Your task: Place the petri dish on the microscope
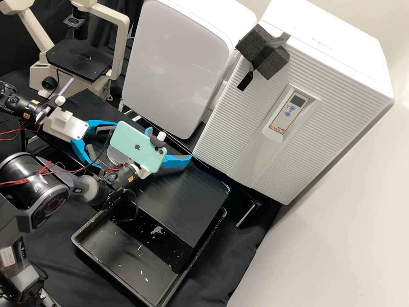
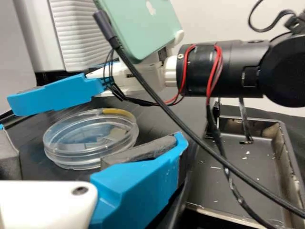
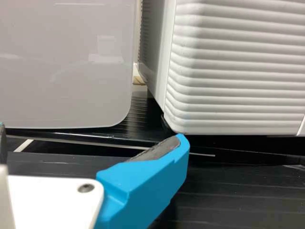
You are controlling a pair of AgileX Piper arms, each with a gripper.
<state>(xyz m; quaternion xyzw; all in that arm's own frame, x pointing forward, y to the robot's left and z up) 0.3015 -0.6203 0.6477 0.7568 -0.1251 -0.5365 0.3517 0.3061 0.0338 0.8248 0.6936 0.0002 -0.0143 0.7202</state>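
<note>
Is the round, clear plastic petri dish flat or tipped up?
Flat: in the left wrist view, the petri dish rests level on the black bench.

Petri dish (image 2: 86,140) on platform (image 1: 187,200) — microscope (image 1: 79,59) left, tray (image 1: 115,251) right — cabinets (image 1: 174,68) behind.

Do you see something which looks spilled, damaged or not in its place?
Yes: pale flecks and a larger pale patch litter the black tray, which looks untidy for a laboratory. What they are, I cannot tell.
</note>
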